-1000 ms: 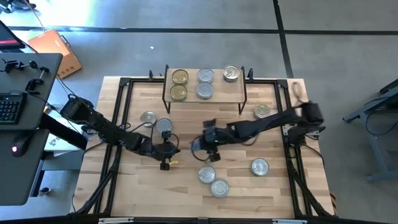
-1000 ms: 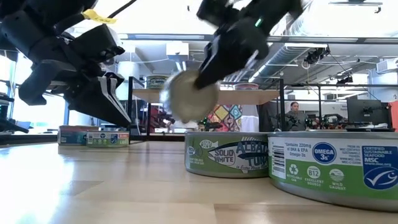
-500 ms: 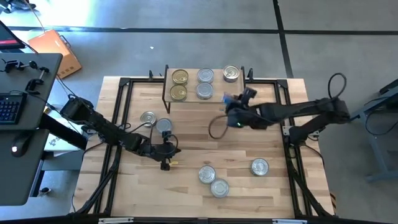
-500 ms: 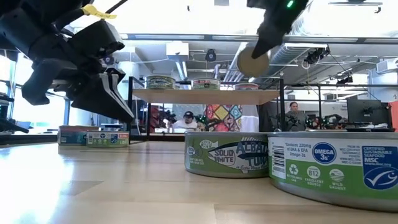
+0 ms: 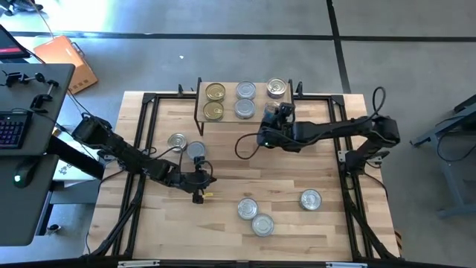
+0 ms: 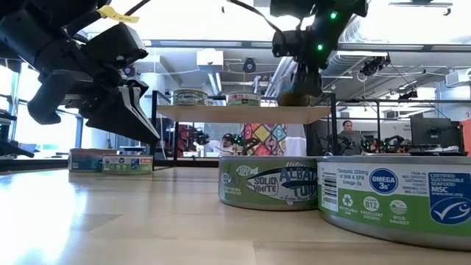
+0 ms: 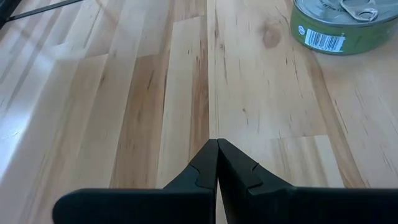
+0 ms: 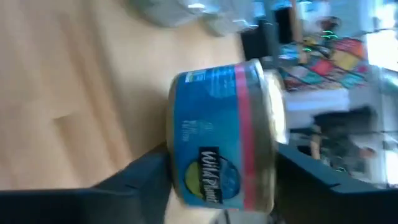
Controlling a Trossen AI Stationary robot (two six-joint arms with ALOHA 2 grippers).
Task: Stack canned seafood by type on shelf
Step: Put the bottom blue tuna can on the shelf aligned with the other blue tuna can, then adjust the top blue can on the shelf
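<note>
The right gripper [image 5: 272, 113] holds a blue-labelled tin [image 8: 224, 158] between its fingers at the right front part of the shelf [image 5: 256, 119]; 5 other tins rest on that shelf; the left gripper [image 7: 216, 163] is closed on nothing, low over the worktop [image 5: 223, 223], near 2 tins [image 5: 186, 145]; 3 more tins [image 5: 256, 216] lie nearer the front edge.
</note>
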